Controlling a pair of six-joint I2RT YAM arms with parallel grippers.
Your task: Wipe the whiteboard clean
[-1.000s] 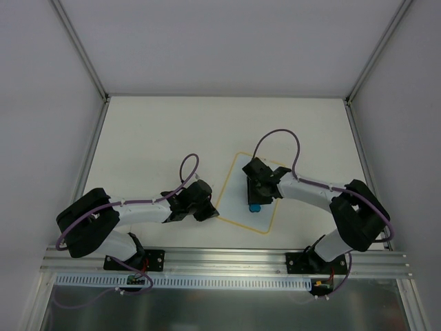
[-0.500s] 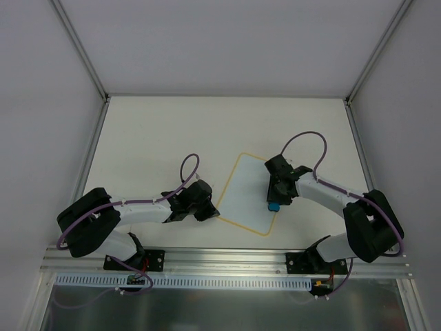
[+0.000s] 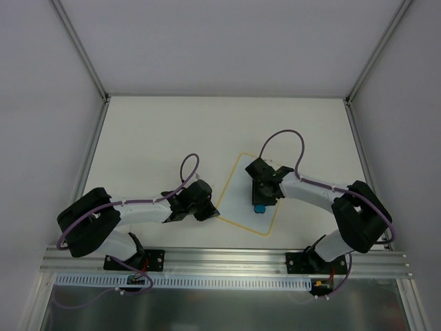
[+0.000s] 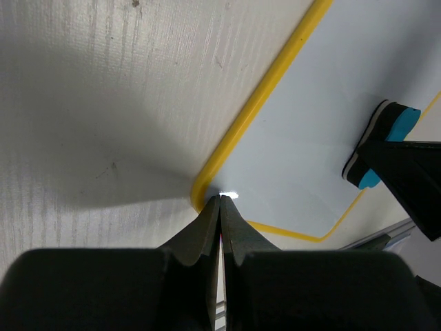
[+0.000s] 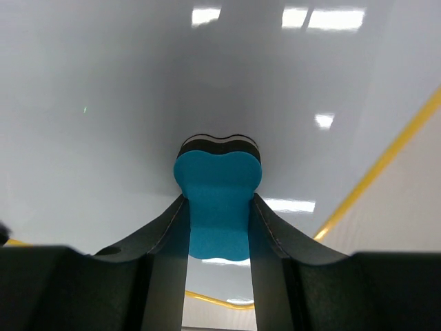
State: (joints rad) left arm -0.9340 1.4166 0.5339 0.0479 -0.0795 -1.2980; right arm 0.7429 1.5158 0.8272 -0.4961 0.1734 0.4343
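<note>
Right wrist: right gripper (image 5: 219, 207) clamps blue eraser (image 5: 218, 181) on whiteboard (image 5: 103, 103); left gripper (image 4: 220, 205) closed.

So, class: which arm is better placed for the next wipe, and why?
Right. The right gripper holds the blue eraser on the whiteboard; the left gripper is shut, empty, at its corner.

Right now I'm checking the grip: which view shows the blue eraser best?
The right wrist view: the blue eraser fills the centre, clamped in the right gripper. The top view shows only a blue spot under that gripper; the left wrist view shows one end at its right edge.
</note>
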